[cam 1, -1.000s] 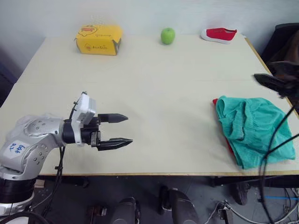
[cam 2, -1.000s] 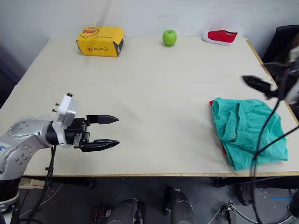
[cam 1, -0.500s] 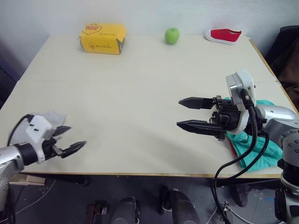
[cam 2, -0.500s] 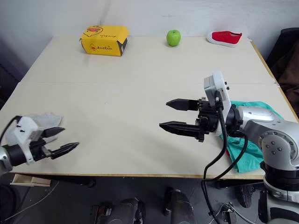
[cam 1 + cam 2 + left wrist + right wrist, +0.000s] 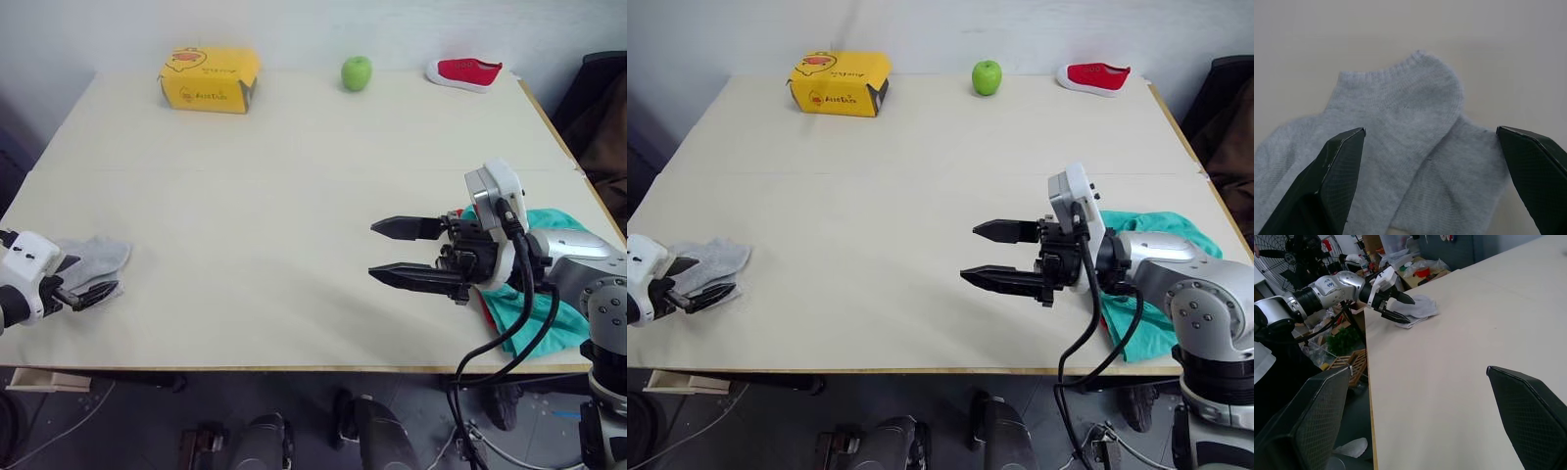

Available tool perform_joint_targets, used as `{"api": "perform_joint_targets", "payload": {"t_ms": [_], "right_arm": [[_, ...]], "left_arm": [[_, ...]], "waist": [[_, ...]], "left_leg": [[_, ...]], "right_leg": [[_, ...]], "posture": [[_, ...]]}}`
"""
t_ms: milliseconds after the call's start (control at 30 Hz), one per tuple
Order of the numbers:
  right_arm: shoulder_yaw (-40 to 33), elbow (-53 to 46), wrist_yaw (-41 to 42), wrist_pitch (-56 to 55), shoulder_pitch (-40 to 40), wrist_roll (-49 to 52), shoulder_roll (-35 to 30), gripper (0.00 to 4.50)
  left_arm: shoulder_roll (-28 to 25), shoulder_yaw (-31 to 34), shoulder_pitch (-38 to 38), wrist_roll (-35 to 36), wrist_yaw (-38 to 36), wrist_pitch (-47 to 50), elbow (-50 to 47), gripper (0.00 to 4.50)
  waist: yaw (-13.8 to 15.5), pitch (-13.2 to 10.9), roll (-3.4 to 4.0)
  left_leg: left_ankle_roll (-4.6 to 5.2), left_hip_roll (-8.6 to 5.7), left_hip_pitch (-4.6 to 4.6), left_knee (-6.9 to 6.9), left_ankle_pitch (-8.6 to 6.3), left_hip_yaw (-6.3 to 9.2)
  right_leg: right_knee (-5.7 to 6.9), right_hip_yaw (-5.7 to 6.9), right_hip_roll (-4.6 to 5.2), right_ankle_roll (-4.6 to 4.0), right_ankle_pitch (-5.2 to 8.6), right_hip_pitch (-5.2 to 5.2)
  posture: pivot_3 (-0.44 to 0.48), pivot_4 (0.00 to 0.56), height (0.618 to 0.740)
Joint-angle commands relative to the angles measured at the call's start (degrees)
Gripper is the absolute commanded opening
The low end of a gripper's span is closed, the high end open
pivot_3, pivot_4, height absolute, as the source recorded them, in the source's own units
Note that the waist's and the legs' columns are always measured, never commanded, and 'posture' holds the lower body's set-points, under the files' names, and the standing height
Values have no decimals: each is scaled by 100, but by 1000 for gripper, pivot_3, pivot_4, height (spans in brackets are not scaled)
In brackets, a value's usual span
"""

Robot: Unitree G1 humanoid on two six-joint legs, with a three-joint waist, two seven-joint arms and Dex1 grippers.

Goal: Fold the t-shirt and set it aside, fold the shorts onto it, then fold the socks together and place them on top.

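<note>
Lowered to the socks (image 5: pixel 710 262) at 9 o'clock, the left gripper (image 5: pixel 698 282) is spread around them; right gripper (image 5: pixel 1001 257) gapes empty. Shorts (image 5: pixel 1151 279) lie stacked on the t-shirt (image 5: pixel 484 307); socks remain.

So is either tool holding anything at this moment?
No. The left tool is open over the light grey knit socks, not gripping; the right tool is open and empty.
</note>
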State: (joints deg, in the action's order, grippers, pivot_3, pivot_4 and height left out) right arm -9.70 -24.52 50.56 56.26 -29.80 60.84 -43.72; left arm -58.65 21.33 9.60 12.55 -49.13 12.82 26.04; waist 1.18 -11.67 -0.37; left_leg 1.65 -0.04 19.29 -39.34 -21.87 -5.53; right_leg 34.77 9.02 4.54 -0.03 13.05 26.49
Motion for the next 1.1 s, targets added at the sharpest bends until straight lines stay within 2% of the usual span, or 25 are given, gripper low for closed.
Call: {"api": "perform_joint_targets", "payload": {"t_ms": [33,233,333,433,600,733,867,900,1033,1100], "right_arm": [[-208,-30,-113,-68,-53,162,4,4485],[-128,57,-128,-192,-99,23,17,4485],[-106,18,-165,-212,-75,30,38,4485],[-122,-2,-227,-204,-78,102,54,4500],[-177,46,-287,-179,-102,157,31,4500],[-166,80,-285,-176,-126,159,20,4500],[-83,55,-181,-221,-113,74,-12,4500],[-68,46,-142,-232,-107,51,-29,4500],[-20,-5,102,-272,-66,-25,-151,4500],[1,-13,175,-287,-48,-48,-170,4500]], "left_arm": [[-161,-62,345,-105,-33,-67,385,4500],[-226,-318,565,4,-582,546,575,4500],[-238,-399,557,-153,-469,652,733,4500],[-247,-439,635,-253,-244,805,896,3981],[-210,-427,536,-116,-344,1156,773,2425],[-13,-282,268,130,-306,1608,182,1282],[277,9,-191,502,-54,2381,-958,127],[348,99,-249,668,13,2714,-1328,10],[725,203,-305,1360,458,4131,-3108,10],[1148,87,-21,1548,1068,4989,-3882,10]], "waist": [[2,1,-1],[-18,1,-2],[-35,1,-2],[-46,1,-2],[-80,1,-2],[-126,1,-1],[-119,2,0],[-117,2,0],[-24,2,-1],[35,4,-5]], "left_leg": [[0,0,0,0,0,0],[-1,0,-3,0,1,-4],[-1,0,-3,0,1,-4],[-3,0,-7,0,2,-5],[-18,0,-18,0,12,-6],[-25,1,-23,0,17,-6],[-26,0,-21,1,17,-5],[-25,0,-21,1,17,-5],[-19,-7,-14,0,19,-1],[-15,-10,-11,0,20,1]], "right_leg": [[0,1,0,0,0,0],[5,0,-1,0,0,-1],[6,0,-1,0,0,0],[11,-3,-1,0,0,-2],[13,-7,1,-1,0,-1],[19,-9,2,-2,1,-1],[21,-10,4,-3,2,1],[23,-10,5,-3,1,-1],[26,-9,11,-2,1,-3],[25,-9,13,2,-2,-4]], "posture": [[0,150,740],[0,150,740],[0,150,740],[0,150,740],[0,150,740],[0,150,740],[0,150,740],[0,150,740],[0,150,740],[0,150,740]]}}
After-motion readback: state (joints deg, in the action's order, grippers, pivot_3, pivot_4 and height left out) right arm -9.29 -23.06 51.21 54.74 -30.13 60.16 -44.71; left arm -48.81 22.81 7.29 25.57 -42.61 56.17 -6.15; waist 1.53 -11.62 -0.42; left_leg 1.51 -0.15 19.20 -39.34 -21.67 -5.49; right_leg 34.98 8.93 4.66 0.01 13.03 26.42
